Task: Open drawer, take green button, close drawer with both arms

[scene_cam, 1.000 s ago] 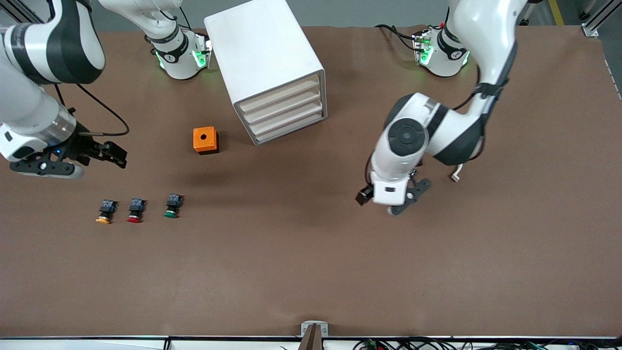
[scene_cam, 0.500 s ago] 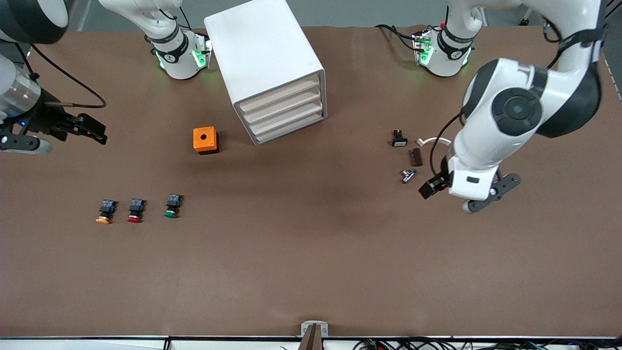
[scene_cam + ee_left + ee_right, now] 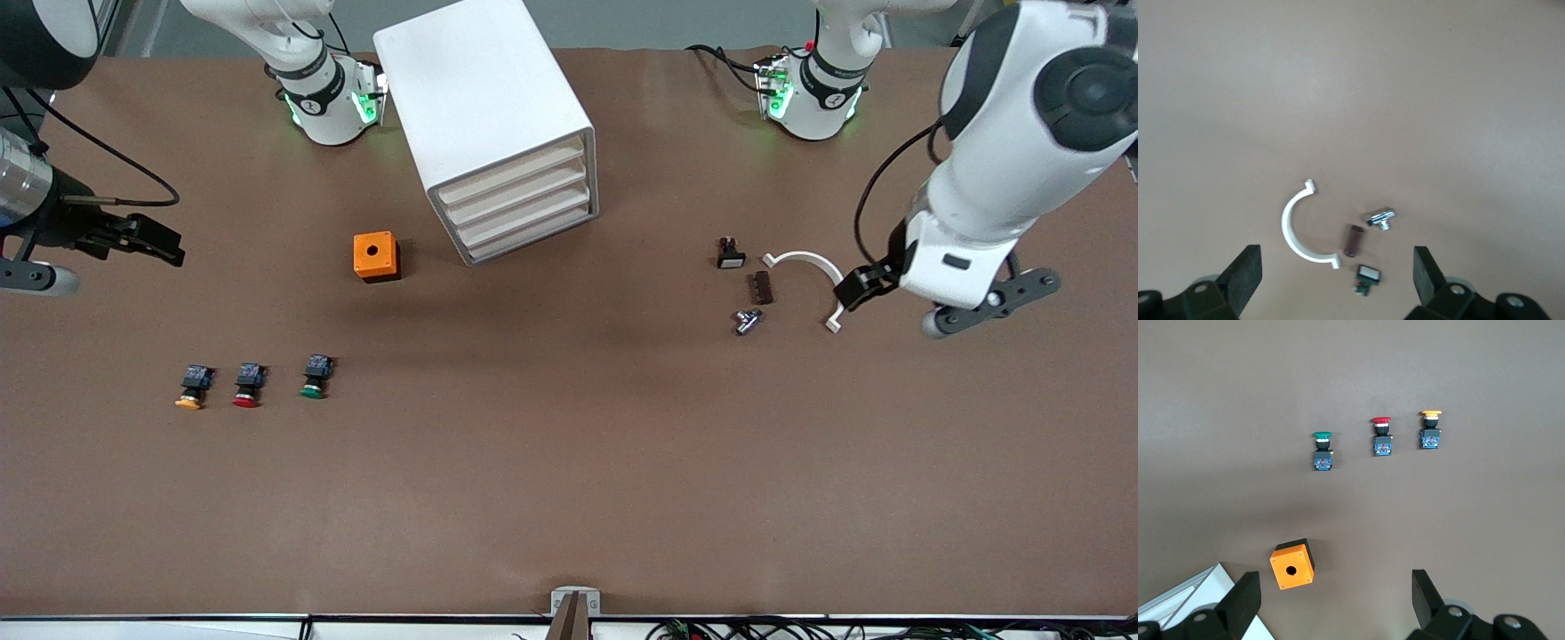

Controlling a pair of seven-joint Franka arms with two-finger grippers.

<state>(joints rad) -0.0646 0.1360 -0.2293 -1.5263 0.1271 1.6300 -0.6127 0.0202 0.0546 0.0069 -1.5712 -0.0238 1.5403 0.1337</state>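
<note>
Now both grippers hang spread and empty: the left gripper (image 3: pixel 898 298) beside a white clip (image 3: pixel 807 264), the right gripper (image 3: pixel 116 258) over bare table (image 3: pixel 569 489). Green button (image 3: pixel 314 377) sits below the right one, untouched.

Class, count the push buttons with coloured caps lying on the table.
3, in a row toward the right arm's end: yellow-capped button, red-capped button, then green-capped button nearest the middle. The closed drawers may hide more.
</note>
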